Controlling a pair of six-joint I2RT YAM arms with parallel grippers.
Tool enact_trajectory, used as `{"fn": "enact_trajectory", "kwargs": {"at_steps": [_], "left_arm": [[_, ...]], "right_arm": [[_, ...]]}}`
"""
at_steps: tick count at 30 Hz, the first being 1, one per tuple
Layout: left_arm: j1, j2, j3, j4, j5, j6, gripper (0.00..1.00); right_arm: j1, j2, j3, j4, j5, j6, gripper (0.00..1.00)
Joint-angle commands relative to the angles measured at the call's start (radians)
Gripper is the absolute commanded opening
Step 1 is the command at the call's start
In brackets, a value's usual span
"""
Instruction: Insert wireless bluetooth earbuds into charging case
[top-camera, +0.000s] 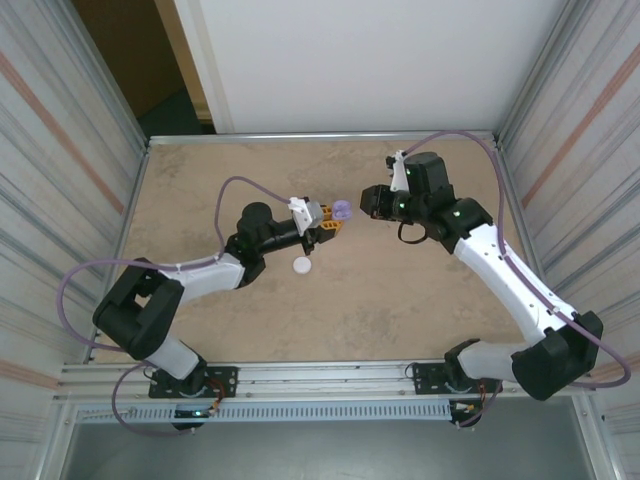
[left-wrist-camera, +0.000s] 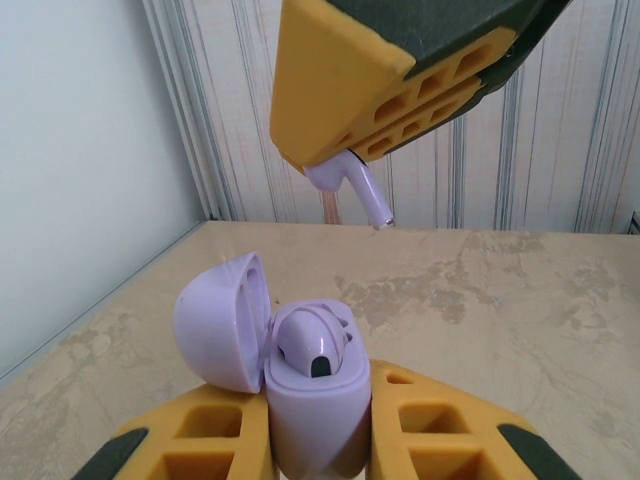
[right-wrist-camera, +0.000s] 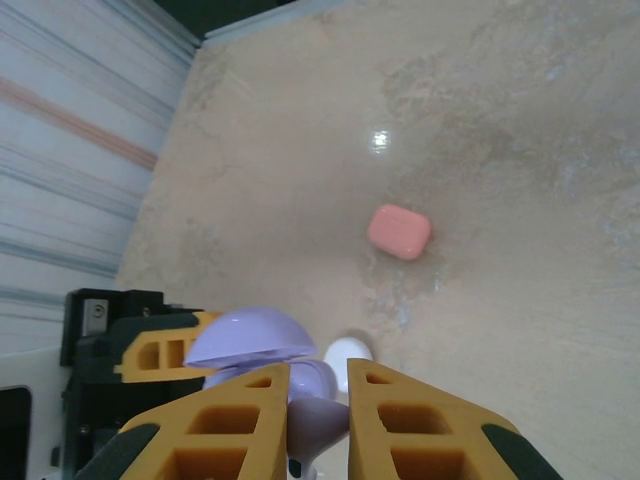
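Note:
My left gripper (left-wrist-camera: 318, 405) is shut on a purple charging case (left-wrist-camera: 315, 420), held upright above the table with its lid (left-wrist-camera: 222, 320) swung open to the left. One purple earbud (left-wrist-camera: 315, 342) sits in the case. My right gripper (right-wrist-camera: 318, 385) is shut on a second purple earbud (right-wrist-camera: 322, 425). In the left wrist view that earbud (left-wrist-camera: 352, 187) hangs stem-down from the right fingers (left-wrist-camera: 345, 90), above and a little beyond the open case, apart from it. From above, the two grippers (top-camera: 330, 224) (top-camera: 366, 204) meet near the case (top-camera: 342, 210) at the table's middle.
A white case (top-camera: 301, 265) lies shut on the table under the left gripper; the right wrist view shows this white case (right-wrist-camera: 347, 355) too. A pink case (right-wrist-camera: 399, 231) lies shut farther along. Corrugated walls (top-camera: 60, 150) enclose the table on both sides.

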Motion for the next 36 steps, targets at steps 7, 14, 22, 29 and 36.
{"fn": "enact_trajectory", "kwargs": {"at_steps": [7,14,22,29,36], "left_arm": [[-0.01,0.01,0.036,0.051,0.022,-0.032,0.0],[-0.01,0.006,0.034,0.051,0.023,-0.036,0.0],[-0.009,-0.001,0.03,0.054,0.021,-0.039,0.0],[-0.009,-0.002,0.029,0.057,0.014,-0.045,0.0],[-0.01,-0.006,0.027,0.057,0.008,-0.045,0.0]], "right_arm": [[0.054,0.033,0.029,0.084,0.062,0.039,0.17],[0.069,0.055,0.027,0.093,0.078,0.041,0.17],[0.078,0.073,0.029,0.089,0.084,0.039,0.17],[0.086,0.088,0.032,0.072,0.068,0.035,0.17],[0.096,0.092,0.029,0.058,0.067,0.03,0.2]]}}
